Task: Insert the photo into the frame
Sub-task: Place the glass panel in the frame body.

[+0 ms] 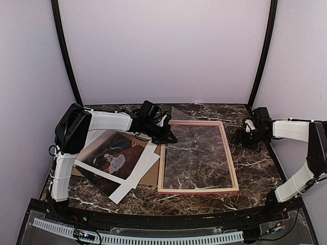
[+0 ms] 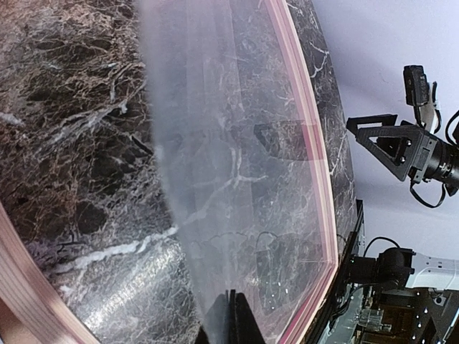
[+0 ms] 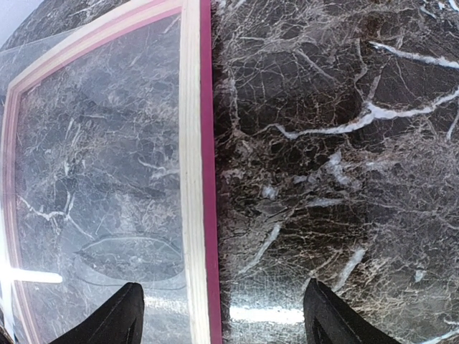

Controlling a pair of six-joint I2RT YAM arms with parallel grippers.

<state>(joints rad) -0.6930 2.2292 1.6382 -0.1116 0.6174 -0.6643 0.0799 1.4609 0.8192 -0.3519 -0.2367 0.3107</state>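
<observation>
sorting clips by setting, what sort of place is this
Likely a robot test booth rather than a home: a marble-patterned table closed in by plain pale walls, a left arm and right arm mounted at its near edge.

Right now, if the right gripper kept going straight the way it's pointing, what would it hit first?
Most likely the marble tabletop, right beside the frame at its right rail. The open right gripper points down there, its fingers straddling that rail. Depth is unclear, so the rail could touch first.
</observation>
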